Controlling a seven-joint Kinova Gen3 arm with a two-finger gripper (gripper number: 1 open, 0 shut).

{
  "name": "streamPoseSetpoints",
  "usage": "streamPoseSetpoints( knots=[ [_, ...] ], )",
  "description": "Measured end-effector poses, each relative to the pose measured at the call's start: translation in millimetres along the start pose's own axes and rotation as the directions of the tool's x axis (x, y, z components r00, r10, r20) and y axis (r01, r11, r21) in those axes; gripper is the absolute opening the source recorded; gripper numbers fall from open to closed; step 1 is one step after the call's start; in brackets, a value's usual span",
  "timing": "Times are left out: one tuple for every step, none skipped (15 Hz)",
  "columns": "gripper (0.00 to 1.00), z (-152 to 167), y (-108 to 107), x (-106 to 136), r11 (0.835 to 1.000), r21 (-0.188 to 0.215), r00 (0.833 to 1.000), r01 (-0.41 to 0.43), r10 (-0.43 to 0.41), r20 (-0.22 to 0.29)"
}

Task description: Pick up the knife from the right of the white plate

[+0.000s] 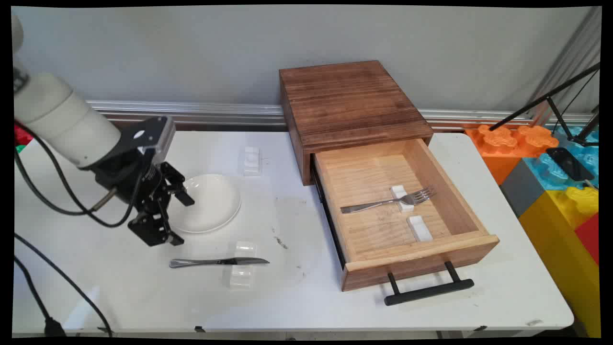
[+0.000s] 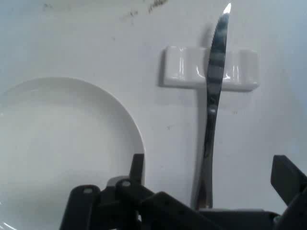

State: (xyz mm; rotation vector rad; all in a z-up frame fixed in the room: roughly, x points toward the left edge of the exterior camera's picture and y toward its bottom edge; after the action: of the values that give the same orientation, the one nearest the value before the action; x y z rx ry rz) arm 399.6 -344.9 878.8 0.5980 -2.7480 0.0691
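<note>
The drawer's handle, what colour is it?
Black. The handle shows best in the main view, on the front of the open wooden drawer.

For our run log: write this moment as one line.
gripper: open, empty | above knife handle | knife on rest | plate beside

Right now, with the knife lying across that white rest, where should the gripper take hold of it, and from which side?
Probably the handle, from above. The knife lies flat, its blade propped on the white rest, while the handle stretches clear towards the table's left. The open gripper already hangs above the handle end, with the plate just beside it, so keep the fingers closing across the handle's narrow width.
</note>
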Motion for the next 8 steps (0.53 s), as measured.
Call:
streamPoseSetpoints(
  knots=[
    [1.0,3.9,0.3,-3.5,1.0,0.0,1.0,0.0,0.0,0.0],
    [1.0,8.2,0.8,-6.4,1.0,0.0,1.0,-0.002,0.002,-0.002],
    [1.0,15.6,1.7,-9.7,1.0,-0.003,1.0,-0.011,0.011,-0.006],
    [1.0,21.9,2.8,-12.5,1.0,-0.004,1.0,-0.017,0.017,-0.01],
    [1.0,27.5,3.8,-14.5,1.0,-0.005,1.0,-0.022,0.022,-0.013],
    [1.0,34.3,5.2,-16.3,1.0,-0.007,1.0,-0.025,0.025,-0.017],
    [1.0,40.0,6.4,-17.5,1.0,-0.008,0.999,-0.027,0.027,-0.02],
    [1.0,46.7,7.9,-18.6,1.0,-0.009,0.999,-0.03,0.03,-0.024]
  ],
)
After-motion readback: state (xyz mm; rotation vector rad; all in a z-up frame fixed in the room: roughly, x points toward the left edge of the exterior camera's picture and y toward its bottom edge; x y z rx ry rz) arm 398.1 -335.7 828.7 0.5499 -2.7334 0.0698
